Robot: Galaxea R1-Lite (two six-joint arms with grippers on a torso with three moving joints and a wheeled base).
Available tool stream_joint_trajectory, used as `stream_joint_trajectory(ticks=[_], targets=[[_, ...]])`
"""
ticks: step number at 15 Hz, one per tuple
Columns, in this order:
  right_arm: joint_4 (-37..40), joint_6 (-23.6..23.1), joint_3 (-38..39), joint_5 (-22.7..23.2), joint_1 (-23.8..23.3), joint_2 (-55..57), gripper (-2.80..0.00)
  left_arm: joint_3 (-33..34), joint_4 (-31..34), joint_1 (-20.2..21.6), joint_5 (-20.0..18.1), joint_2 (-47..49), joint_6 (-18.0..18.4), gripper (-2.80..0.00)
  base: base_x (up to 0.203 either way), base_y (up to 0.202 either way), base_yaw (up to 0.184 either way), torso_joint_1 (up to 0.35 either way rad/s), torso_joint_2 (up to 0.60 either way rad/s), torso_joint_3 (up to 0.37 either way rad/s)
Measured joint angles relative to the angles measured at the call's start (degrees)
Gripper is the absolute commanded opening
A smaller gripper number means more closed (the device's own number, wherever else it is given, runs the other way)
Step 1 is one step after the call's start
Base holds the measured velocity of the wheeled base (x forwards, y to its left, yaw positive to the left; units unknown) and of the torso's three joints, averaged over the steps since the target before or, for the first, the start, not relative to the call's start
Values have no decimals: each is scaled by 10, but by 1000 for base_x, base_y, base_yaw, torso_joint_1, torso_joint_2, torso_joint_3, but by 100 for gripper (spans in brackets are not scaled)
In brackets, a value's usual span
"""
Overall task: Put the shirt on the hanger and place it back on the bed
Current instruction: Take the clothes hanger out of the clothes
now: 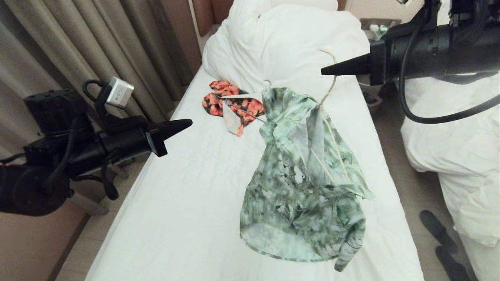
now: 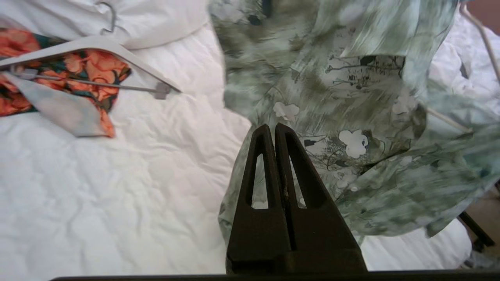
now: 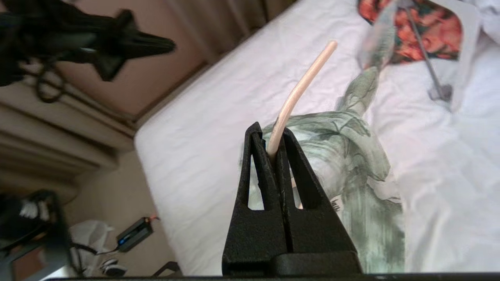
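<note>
My right gripper [image 1: 323, 71] is raised over the bed [image 1: 187, 203] and shut on the curved hook of the thin cream hanger [image 1: 333, 84]. In the right wrist view the wire [image 3: 300, 88] sticks out between that gripper's [image 3: 269, 130] pressed fingers. The green-and-white floral shirt [image 1: 304, 175] hangs bunched from the hanger, the wire arms showing inside its open front. I cannot tell whether its hem touches the sheet. My left gripper [image 1: 189, 124] is off to the left, shut and empty, well apart from the shirt. In its wrist view its tips [image 2: 272, 127] point at the shirt [image 2: 351, 117].
An orange-and-black floral garment [image 1: 230, 103] lies on the sheet with a thick white clip hanger [image 2: 90, 42]. The bulky white duvet [image 1: 297, 35] is heaped at the far end. A second white bed [image 1: 461, 148] stands on the right, curtains [image 1: 78, 47] hang on the left, and dark slippers [image 1: 437, 230] lie on the floor.
</note>
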Motion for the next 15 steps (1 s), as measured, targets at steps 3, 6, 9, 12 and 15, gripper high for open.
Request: stream_joint_trajectory(ticks=[3,6,9,12,15], targets=[[-11,2,-2,-27,10,6,-280,-4,0,2,3,-2,-3,-280,0,0,0,0,0,0],[-26,3,-4,-26,25,8,-280,-5,1,6,4,-9,-3,-280,0,0,0,0,0,0],[-30,1,-7,-24,44,6,-280,-5,1,9,4,-15,-3,-280,0,0,0,0,0,0],[-31,1,-7,-27,48,5,-280,-4,1,10,3,-19,-3,-280,0,0,0,32,-75,-31],[-31,0,-13,-28,48,1,-280,-3,1,10,3,-21,-3,-280,0,0,0,82,-182,-90]])
